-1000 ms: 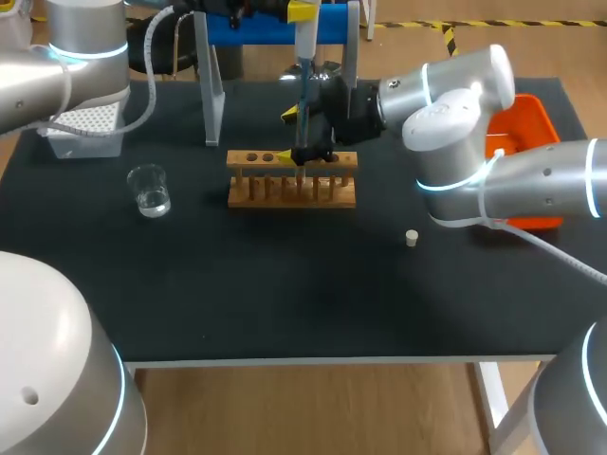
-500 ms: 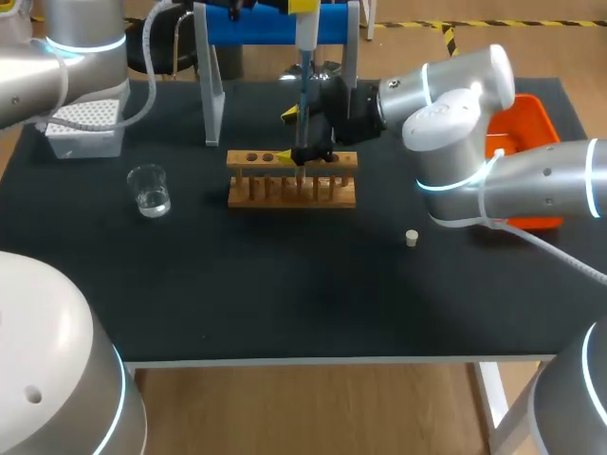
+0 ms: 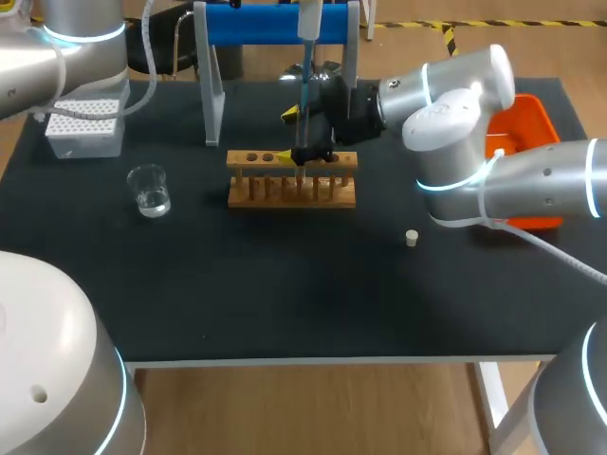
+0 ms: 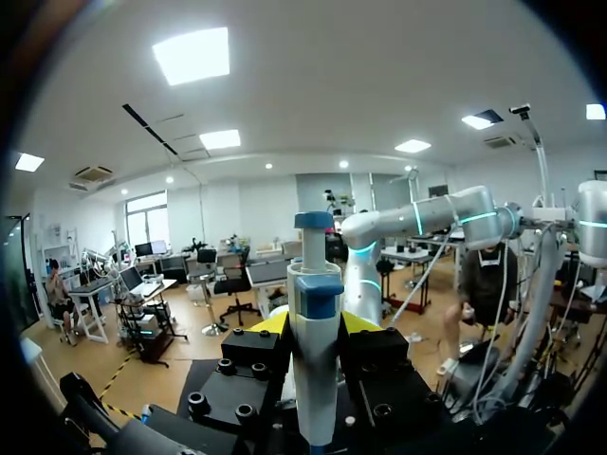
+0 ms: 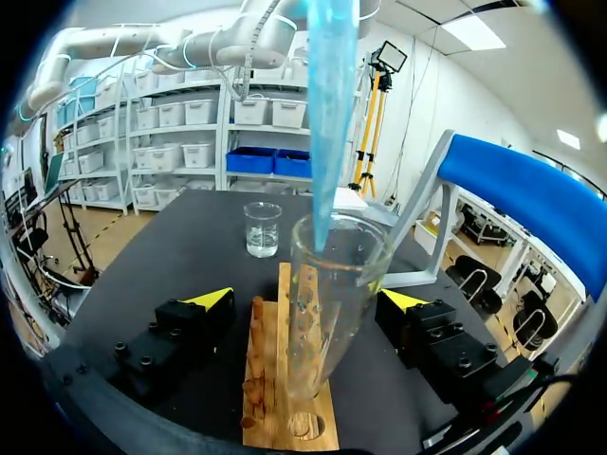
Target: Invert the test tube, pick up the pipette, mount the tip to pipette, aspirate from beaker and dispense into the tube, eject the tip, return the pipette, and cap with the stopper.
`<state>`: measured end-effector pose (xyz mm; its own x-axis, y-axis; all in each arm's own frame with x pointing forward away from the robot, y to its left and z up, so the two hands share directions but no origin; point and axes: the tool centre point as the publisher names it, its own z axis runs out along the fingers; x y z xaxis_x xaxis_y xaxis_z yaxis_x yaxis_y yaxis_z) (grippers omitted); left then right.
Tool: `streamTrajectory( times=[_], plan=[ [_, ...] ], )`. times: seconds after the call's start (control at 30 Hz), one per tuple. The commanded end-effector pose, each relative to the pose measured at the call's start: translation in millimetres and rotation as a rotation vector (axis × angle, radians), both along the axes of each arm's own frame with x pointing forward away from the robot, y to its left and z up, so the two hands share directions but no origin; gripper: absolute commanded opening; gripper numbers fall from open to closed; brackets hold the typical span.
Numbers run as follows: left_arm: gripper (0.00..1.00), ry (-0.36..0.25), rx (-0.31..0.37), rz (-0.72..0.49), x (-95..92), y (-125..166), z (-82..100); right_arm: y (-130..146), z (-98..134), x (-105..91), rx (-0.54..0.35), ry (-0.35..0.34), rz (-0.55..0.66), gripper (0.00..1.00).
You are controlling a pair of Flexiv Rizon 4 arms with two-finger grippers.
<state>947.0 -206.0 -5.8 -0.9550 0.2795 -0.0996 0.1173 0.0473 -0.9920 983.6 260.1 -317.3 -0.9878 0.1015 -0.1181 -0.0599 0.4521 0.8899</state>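
My left gripper [image 4: 313, 327] is shut on the white and blue pipette [image 4: 315, 351], which stands upright between its yellow tips. In the head view the pipette [image 3: 308, 21] hangs over the wooden tube rack [image 3: 292, 190]. Its blue tip [image 3: 303, 104] points down into a clear test tube [image 5: 327, 303] standing in the rack [image 5: 285, 398]. The tip's end [image 5: 330, 123] sits just inside the tube's mouth. My right gripper [image 5: 308, 301] is open, with one finger on each side of the tube and neither touching it. A glass beaker [image 3: 150, 190] with water stands left of the rack. The small stopper [image 3: 412, 238] lies to the right.
A white tip box [image 3: 85, 128] sits at the back left. The blue pipette stand [image 3: 275, 24] rises behind the rack. An orange bin [image 3: 524, 142] lies at the right edge, behind my right arm [image 3: 455, 114].
My left arm has lifted the pipette a little, so its yellow fingertips have left the head view's upper edge. The right arm has not moved.
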Motion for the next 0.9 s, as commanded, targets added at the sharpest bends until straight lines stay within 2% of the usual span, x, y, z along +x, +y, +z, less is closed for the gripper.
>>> streamTrajectory(
  times=[0.03,0.2,0.37,0.47,0.57,0.67,0.8,0.9],
  plan=[
    [0.00,-0.020,0.034,0.013,-5.6,0,13.5,0,1,0.8,-0.004,0.003,0.003,1.00],
    [0.00,-0.058,0.100,0.048,-20.1,10,35.4,0,1,0.8,-0.004,0.003,0.003,1.00],
    [0.00,-0.049,0.127,0.149,-53.5,37,42.7,0,1,0.8,-0.004,0.003,0.003,1.00],
    [0.00,-0.030,0.119,0.239,-80.5,53,35.6,0,1,0.8,-0.004,0.003,0.003,1.00],
    [0.00,-0.015,0.097,0.314,-113.0,61,25.8,0,1,0.8,-0.004,0.003,0.003,1.00],
    [0.00,-0.002,0.085,0.370,-137.8,67,12.9,0,1,0.8,-0.004,0.003,0.003,1.00],
    [0.00,0.017,0.053,0.385,-157.9,61,-8.1,0,1,0.8,-0.004,0.003,0.003,1.00],
    [0.00,0.035,0.032,0.376,-164.6,53,-21.6,0,1,0.8,-0.004,0.003,0.003,1.00]
  ],
)
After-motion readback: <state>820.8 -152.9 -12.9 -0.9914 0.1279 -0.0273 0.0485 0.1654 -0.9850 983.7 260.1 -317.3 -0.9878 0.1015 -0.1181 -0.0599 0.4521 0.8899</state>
